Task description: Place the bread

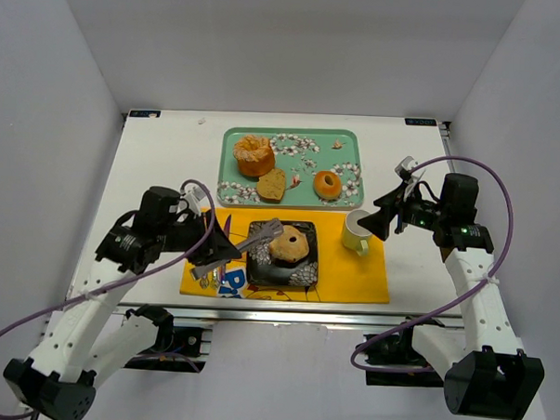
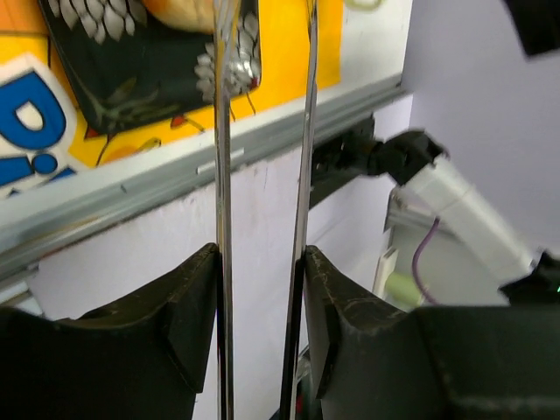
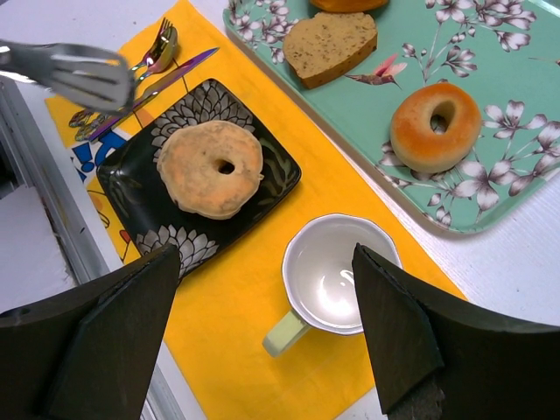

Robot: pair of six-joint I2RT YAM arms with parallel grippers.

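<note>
A round ring-shaped bread (image 1: 288, 246) (image 3: 210, 168) lies on the black flowered plate (image 1: 259, 270) (image 3: 140, 210) on the yellow mat. My left gripper (image 1: 224, 249) (image 2: 260, 258) is shut on a pair of metal tongs (image 1: 260, 235) (image 2: 223, 131), one finger pressed against each arm. The tongs' tips (image 3: 79, 70) stand apart just left of the bread and hold nothing. My right gripper (image 1: 377, 222) (image 3: 265, 254) hangs open over the white cup (image 1: 357, 232) (image 3: 337, 276), with nothing between its fingers.
A teal flowered tray (image 1: 232, 138) (image 3: 525, 52) behind the mat carries a fluted cake (image 1: 254, 155), a heart-shaped slice (image 1: 271, 184) (image 3: 331, 44) and a glazed ring (image 1: 328, 184) (image 3: 436, 127). Cutlery (image 1: 212, 277) (image 3: 157, 52) lies left of the plate. The table's metal front edge (image 2: 131, 188) is close.
</note>
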